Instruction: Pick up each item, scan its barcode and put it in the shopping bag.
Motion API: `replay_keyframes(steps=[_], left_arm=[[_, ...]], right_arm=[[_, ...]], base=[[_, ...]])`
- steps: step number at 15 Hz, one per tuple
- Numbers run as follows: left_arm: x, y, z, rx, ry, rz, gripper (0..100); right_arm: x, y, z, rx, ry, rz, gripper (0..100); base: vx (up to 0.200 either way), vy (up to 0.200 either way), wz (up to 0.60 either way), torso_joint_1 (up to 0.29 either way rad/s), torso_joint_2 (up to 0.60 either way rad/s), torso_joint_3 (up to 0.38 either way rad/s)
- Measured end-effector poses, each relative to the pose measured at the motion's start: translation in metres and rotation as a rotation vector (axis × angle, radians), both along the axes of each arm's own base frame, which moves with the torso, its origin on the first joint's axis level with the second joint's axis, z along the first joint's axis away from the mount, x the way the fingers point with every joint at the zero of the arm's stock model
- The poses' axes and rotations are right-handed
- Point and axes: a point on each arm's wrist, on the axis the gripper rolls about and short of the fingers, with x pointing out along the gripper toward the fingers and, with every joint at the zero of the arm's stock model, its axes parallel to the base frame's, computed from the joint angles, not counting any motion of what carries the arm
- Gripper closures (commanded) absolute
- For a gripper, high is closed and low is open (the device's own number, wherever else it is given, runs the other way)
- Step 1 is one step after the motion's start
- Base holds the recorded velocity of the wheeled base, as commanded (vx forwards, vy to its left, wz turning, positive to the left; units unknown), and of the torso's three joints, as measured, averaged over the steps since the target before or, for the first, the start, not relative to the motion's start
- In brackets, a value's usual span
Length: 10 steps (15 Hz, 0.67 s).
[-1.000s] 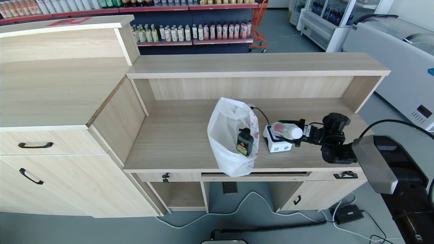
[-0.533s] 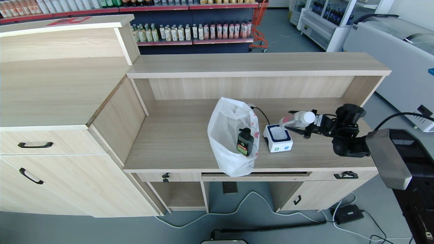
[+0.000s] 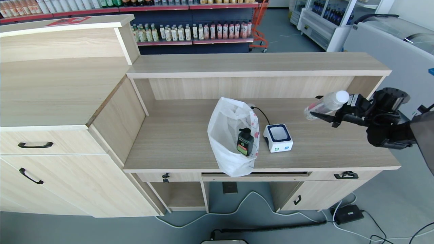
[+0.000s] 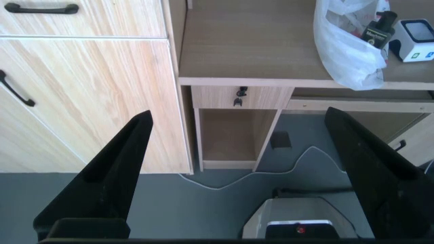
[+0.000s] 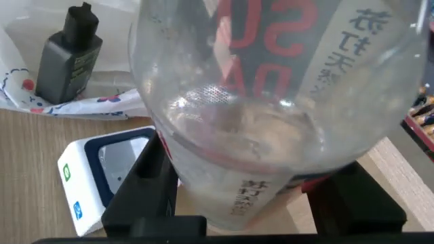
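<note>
One bottle (image 3: pixel 327 102) | right gripper (image 3: pixel 317 105) clamps it | axis tilted, cap raised rightward | left gripper (image 4: pixel 237 115) jaws wide

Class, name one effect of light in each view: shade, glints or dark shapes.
Head view: soft shade under the upper shelf; right wrist view: bright glints on the clear bottle; left wrist view: the open left claw shows dark against the paler floor.

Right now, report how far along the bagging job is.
Done: a dark bottle sits in the shopping bag. In hand: the right gripper holds a clear bottle in the air, to the right of the scanner. Left: that bottle must go into the bag.
</note>
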Motion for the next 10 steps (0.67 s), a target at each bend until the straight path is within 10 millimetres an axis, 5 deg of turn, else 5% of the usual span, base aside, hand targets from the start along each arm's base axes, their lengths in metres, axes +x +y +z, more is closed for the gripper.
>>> replay_keyframes(steps=[5,7,10], left_arm=[[0.000,0.000,0.000,0.000,0.000,0.000,0],[0.000,0.000,0.000,0.000,0.000,0.000,0],[0.000,0.000,0.000,0.000,0.000,0.000,0]], right_arm=[[-0.099,-0.064,0.046,0.393,0.329,-0.472,100],[-0.129,-0.074,0.052,0.563,0.369,-0.681,100],[-0.154,-0.079,0.050,0.598,0.300,-0.886,100]], base=[[0.000,0.000,0.00,0.000,0.00,0.000],[0.000,0.000,0.00,0.000,0.00,0.000],[0.000,0.000,0.00,0.000,0.00,0.000]])
